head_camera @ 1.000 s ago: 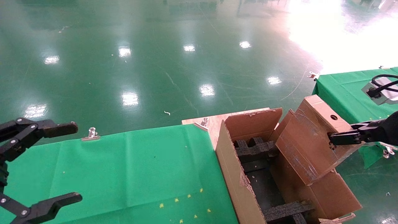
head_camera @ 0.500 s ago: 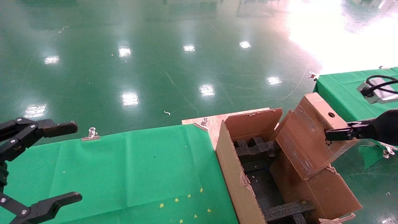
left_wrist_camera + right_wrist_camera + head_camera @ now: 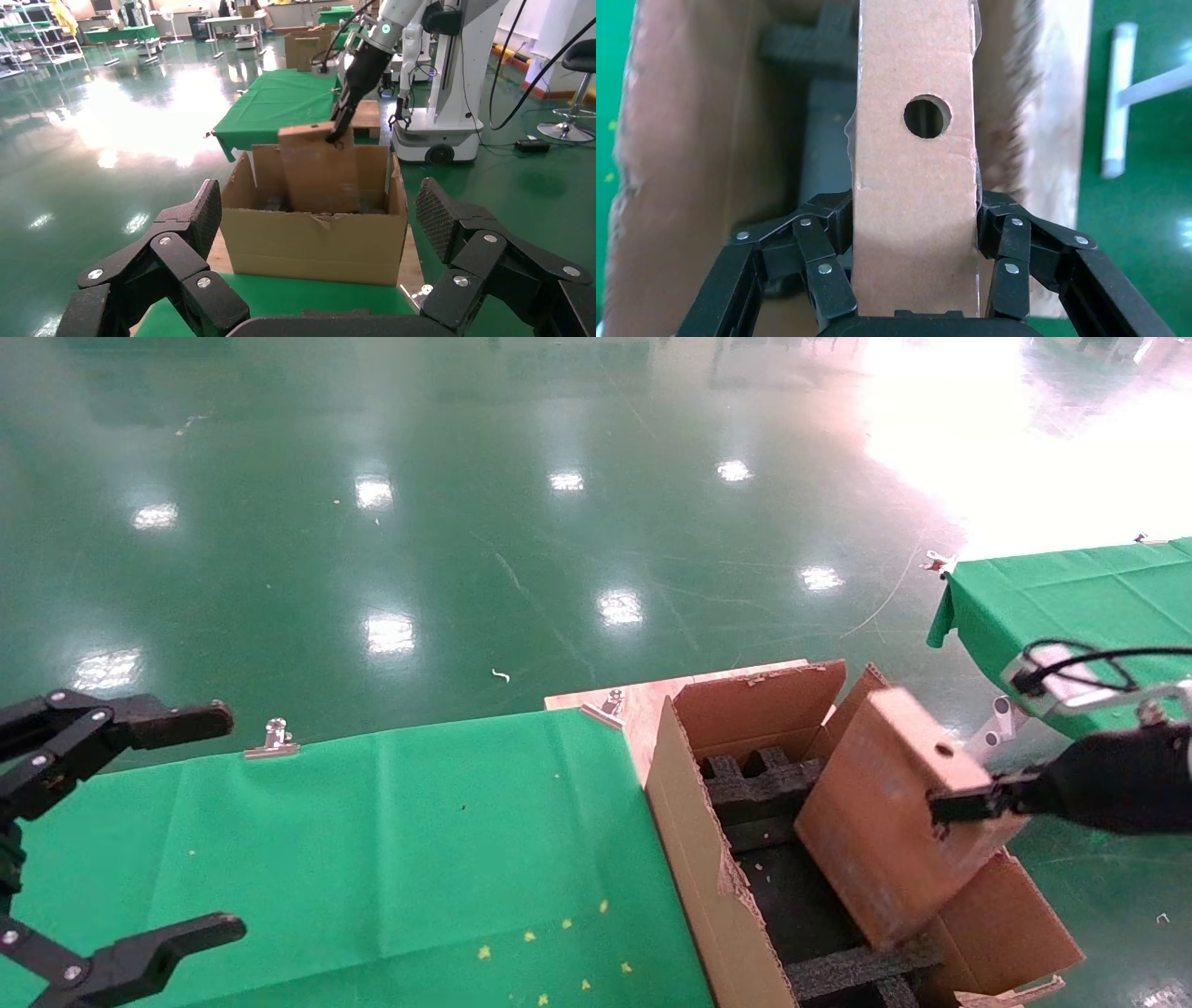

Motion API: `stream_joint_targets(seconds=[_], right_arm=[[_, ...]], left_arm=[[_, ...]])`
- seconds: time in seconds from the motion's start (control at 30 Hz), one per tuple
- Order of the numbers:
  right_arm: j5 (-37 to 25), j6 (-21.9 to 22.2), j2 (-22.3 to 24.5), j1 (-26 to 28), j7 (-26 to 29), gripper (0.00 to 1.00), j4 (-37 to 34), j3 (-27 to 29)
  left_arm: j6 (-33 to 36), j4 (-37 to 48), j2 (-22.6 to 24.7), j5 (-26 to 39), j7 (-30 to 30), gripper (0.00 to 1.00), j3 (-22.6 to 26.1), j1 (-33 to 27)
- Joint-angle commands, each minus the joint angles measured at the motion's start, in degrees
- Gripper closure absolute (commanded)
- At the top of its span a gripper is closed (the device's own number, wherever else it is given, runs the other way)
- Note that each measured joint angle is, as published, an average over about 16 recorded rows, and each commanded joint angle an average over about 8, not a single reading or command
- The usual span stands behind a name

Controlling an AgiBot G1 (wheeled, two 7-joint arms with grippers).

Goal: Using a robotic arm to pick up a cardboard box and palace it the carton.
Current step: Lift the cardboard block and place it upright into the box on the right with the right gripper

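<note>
Lowered since the earlier frames, the cardboard box point(image 3: 885, 822) now dips into the carton point(image 3: 708, 887), where a second ago it was held higher above the carton's right wall. From the head camera, the right hand point(image 3: 941, 806) grips the box at its upper narrow end, just below the round hole, with the box tilted and its lower corner down among the black foam inserts point(image 3: 852, 966). The left hand point(image 3: 140, 831) hangs spread open over the green worktop point(image 3: 391, 840), well apart from the carton.

From the left wrist camera, the left hand point(image 3: 320, 232) shows its fingers point(image 3: 200, 217) wide apart, and beyond them the carton point(image 3: 316, 242) stands with the box point(image 3: 313, 172) rising out of it, the robotic arm point(image 3: 365, 63) reaching down to its top edge.

From the right wrist camera, the right hand point(image 3: 916, 232) clamps both broad faces of the box point(image 3: 916, 189), the holed narrow face turned toward the camera and the carton's point(image 3: 687, 175) interior behind it.
</note>
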Motion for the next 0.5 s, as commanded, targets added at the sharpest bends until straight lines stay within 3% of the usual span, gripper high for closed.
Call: stream_joint_targets(seconds=[0.03, 0.5], right_arm=[[0.87, -0.41, -0.27, -0.66, -0.12, 1.0, -0.08, -0.45], [-4.09, 3.19, -0.69, -1.84, 3.12, 1.0, -0.11, -1.54]], left_arm=[[0.0, 0.0, 0.0, 0.0, 0.0, 0.0, 0.01, 0.0], [-0.02, 0.0, -0.02, -0.04, 0.03, 0.0, 0.05, -0.01]])
